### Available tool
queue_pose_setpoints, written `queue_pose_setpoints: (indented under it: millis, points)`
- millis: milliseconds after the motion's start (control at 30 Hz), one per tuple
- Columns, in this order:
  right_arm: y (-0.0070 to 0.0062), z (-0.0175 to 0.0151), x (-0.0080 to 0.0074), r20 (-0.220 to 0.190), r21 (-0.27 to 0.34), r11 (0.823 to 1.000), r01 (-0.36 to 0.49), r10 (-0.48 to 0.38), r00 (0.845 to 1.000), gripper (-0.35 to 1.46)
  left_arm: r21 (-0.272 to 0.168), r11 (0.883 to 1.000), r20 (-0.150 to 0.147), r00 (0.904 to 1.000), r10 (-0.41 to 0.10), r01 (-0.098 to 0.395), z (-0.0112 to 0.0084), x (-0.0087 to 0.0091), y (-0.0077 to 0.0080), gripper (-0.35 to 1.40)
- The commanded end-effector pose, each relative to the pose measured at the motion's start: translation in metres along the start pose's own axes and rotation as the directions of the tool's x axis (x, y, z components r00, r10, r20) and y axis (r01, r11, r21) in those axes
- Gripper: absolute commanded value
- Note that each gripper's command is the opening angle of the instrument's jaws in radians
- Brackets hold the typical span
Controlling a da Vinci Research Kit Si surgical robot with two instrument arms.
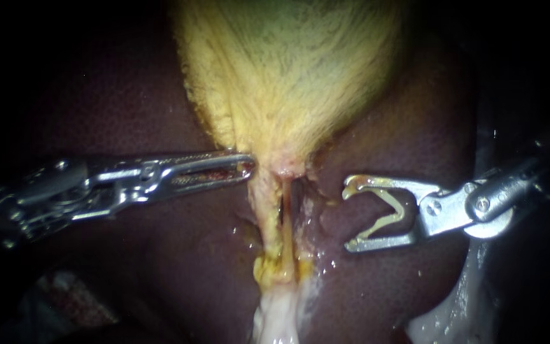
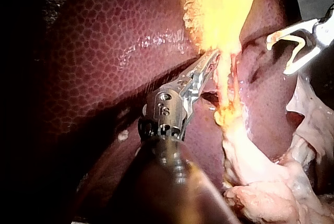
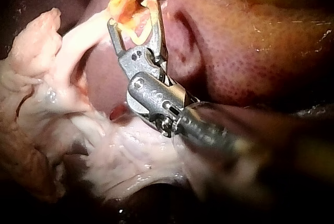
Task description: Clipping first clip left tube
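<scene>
The gallbladder (image 1: 288, 70) narrows downward to a neck, and everything here is placed from that neck. Just below it two thin strands run down side by side with a dark slit between them. These are the left tube (image 1: 270, 220) and the right tube (image 1: 288, 220), and both end in pale tissue (image 1: 278, 318) further below. The left tube stands free of both instruments.

The left instrument (image 1: 249, 167) reaches the neck from its left. Its long jaws lie close together and appear to pinch the yellow fringe of the gallbladder right at the neck. The right instrument (image 1: 348, 216) sits to the right of the neck and a little below it, over the liver (image 2: 104, 51) and apart from both tubes. Its jaws stand wide apart, yet both bear on an open V-shaped clip (image 1: 386, 213) seated between them, with its mouth facing the tubes.

The endoscope view shows the slit between the tubes and the gap between the clip and the tubes. The left wrist view adds the liver's honeycomb surface beside its instrument. It also shows the pale tissue as a broad, lumpy mass spreading out below the neck, with the right instrument beyond the neck. The right wrist view looks along the right instrument from behind. There the clip's bend sits deep between the jaws and orange-yellow tissue lies just ahead of the tips, though how near cannot be judged from that angle. The pale mass lies beside the shaft.
</scene>
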Motion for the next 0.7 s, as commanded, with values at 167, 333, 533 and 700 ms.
queue_pose_setpoints:
  millis: [167, 333, 533, 700]
  points:
    - [-0.0002, 0.0004, 0.0001, 0.000, 0.001, 1.000, 0.001, -0.001, 1.000, 0.60, 0.002, 1.000, -0.002, 1.0000, 0.000, 0.000, -0.0007, 0.0000, 0.0000, -0.35]
    - [-0.0010, 0.0024, 0.0004, -0.008, 0.021, 1.000, -0.011, 0.012, 1.000, 0.60, 0.005, 1.000, -0.005, 1.0000, 0.000, 0.000, -0.0025, -0.0004, 0.0006, -0.35]
    - [-0.0026, 0.0065, 0.0005, -0.017, 0.053, 0.997, -0.055, 0.056, 0.998, 0.60, -0.010, 1.000, 0.000, 1.0000, -0.002, 0.002, -0.0051, -0.0011, 0.0015, -0.35]
    - [-0.0036, 0.0102, 0.0003, -0.017, 0.069, 0.994, -0.089, 0.091, 0.996, 0.60, -0.013, 1.000, 0.001, 1.0000, -0.003, 0.003, -0.0058, -0.0012, 0.0015, -0.35]
